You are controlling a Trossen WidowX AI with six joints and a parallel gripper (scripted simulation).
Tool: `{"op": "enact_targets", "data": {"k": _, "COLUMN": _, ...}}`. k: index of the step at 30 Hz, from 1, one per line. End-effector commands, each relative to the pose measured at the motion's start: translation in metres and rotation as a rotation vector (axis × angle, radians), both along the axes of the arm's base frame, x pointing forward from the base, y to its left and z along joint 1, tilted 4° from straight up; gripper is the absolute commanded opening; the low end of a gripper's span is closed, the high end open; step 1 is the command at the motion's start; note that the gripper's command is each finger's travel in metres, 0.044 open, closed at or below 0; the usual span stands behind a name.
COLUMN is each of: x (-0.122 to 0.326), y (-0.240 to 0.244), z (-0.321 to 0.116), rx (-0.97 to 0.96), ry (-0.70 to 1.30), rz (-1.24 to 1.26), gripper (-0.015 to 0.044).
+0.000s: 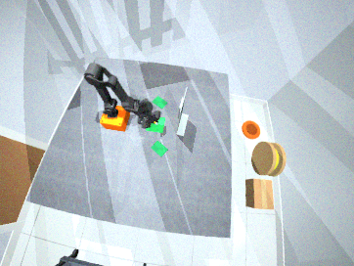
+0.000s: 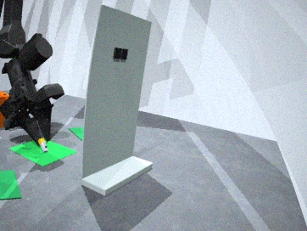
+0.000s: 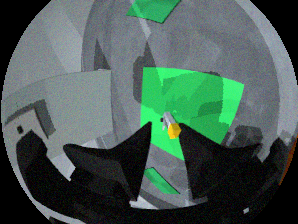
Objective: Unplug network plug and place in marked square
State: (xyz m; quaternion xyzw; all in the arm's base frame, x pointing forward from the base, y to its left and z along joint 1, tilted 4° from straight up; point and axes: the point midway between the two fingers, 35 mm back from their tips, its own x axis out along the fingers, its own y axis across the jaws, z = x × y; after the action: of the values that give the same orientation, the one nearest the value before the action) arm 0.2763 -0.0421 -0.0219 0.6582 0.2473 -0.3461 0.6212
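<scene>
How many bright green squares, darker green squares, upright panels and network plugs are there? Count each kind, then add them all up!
Bright green square: 1
Darker green squares: 2
Upright panel: 1
Network plug: 1
Total: 5

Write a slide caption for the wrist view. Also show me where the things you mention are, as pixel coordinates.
The tool [image 1: 155, 122] [image 2: 46, 142] [image 3: 165, 125] open around the small yellow-and-white plug [image 2: 42, 145] [image 3: 171, 125], above the bright green square [image 1: 158, 129] [image 2: 57, 156] [image 3: 192, 92].

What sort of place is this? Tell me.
Probably a robot test cell: a black arm stands by an upright panel with a small dark socket, and green squares mark the grey surface.
</scene>
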Motion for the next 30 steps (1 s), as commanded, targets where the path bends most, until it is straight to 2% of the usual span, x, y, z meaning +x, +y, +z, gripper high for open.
{"op": "enact_targets", "data": {"k": 1, "x": -0.001, "y": 0.0, "z": 0.001, "rx": 0.0, "ry": 0.001, "rz": 0.0, "gripper": 0.0156}}
{"op": "enact_targets", "data": {"k": 30, "x": -0.011, "y": 0.001, "z": 0.015, "rx": 0.0, "ry": 0.001, "rz": -0.003, "gripper": 0.0156}}
